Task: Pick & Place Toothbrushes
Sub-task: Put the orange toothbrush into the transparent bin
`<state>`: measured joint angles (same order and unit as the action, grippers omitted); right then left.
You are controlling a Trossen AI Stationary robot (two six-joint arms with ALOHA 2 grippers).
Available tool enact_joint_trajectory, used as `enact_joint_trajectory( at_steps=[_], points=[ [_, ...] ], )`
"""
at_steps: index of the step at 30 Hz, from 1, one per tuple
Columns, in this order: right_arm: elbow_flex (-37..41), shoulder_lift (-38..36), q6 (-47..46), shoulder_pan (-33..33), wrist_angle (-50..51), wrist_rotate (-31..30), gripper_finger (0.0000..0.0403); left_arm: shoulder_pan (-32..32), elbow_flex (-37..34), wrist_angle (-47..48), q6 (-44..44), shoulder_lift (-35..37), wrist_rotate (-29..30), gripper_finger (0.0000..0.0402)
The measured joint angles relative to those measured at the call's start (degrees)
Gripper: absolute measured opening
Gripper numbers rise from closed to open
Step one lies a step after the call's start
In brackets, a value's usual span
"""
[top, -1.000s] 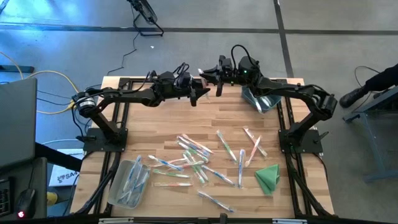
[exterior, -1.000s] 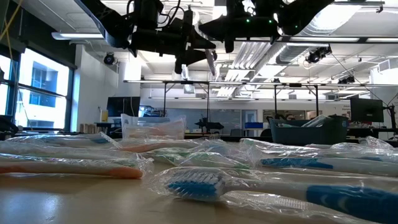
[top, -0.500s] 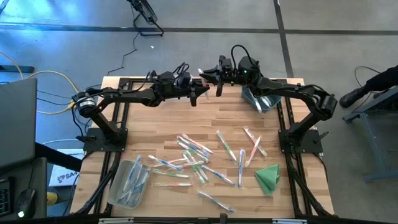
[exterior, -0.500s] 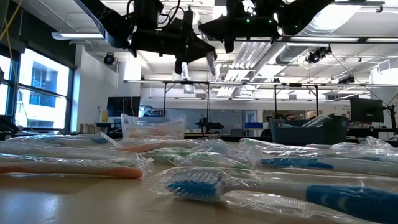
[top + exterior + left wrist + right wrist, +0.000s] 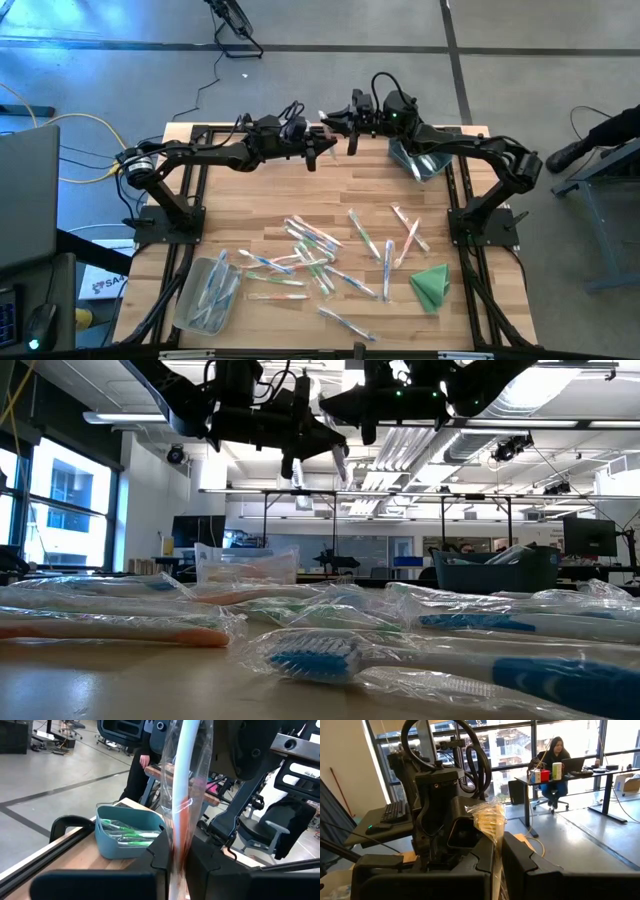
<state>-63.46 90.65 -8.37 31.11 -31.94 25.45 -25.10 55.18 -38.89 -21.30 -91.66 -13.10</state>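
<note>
Both my grippers pinch one wrapped toothbrush [image 5: 186,785] mid-air above the table's far edge: left gripper [image 5: 178,851] and right gripper [image 5: 497,851] are both clamped narrow on it. A double grip could tear the wrapper. Teal bin [image 5: 127,836] holds green toothbrushes; clear bin [image 5: 205,293] holds several.

Both arms reach in over the far edge of the bench [image 5: 250,195], the left hand [image 5: 322,133] and the right hand [image 5: 338,124] meeting just beside each other above the middle of that edge, one wrapped toothbrush [image 5: 184,795] standing between the fingers of both. A bin [image 5: 418,160] sits at the far right corner under the right arm, a tub [image 5: 205,290] at the near left corner, each with toothbrushes lying in it. The loose toothbrushes [image 5: 315,255] lie scattered across the bench's near middle, with the folded cloth [image 5: 431,285] to their right.
</note>
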Motion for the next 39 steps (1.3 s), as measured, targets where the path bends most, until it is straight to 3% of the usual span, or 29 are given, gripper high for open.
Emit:
enact_joint_trajectory(
  at_steps=[11, 15, 22, 32, 39],
  points=[
    [0.0, 0.0, 0.7, 0.0, 0.0, 0.2, 0.0012, 0.0, 0.0, 0.0, 0.0, 0.0, 0.0, 0.0025],
    [0.0, 0.0, 0.9, 0.0, 0.0, 0.2, 0.0031, 0.0, 0.0, 0.0, 0.0, 0.0, 0.0, 0.0025],
    [0.0, 0.0, 3.5, 0.0, 0.8, 0.8, 0.0099, 0.0, 0.0, -0.1, -0.4, 0.0, 0.2, 0.0019],
    [0.0, -1.7, -2.9, 2.0, 1.8, 6.3, 0.0256, 0.0, 0.0, -0.3, 0.0, 0.0, 0.2, 0.0014],
    [0.0, -8.3, -1.8, 6.4, 8.2, 6.5, 0.029, -0.9, 0.0, 0.1, 0.0, 0.4, -0.1, 0.0014]
  ],
)
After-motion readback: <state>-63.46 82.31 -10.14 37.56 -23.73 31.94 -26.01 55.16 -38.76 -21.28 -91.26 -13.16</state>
